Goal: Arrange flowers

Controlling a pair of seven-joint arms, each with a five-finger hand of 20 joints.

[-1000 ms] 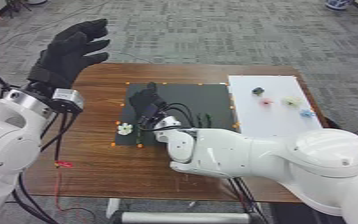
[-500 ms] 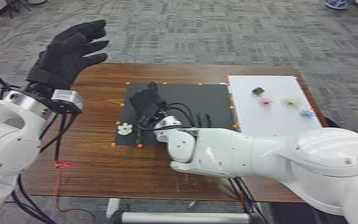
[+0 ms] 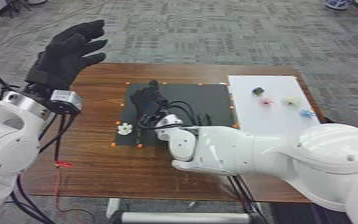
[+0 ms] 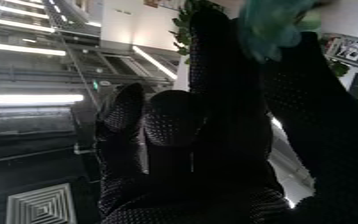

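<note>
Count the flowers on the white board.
4: dark flower leftmost, pink flower just nearer, yellowish flower right of that, blue flower by the right edge. The right arm may hide more.

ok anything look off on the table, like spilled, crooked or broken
Nothing stands out as spilled or broken. The white flower lies by the left edge of the dark mat, and the pink flower and yellow flower sit apart on the white board, which seems normal for arranging flowers.
</note>
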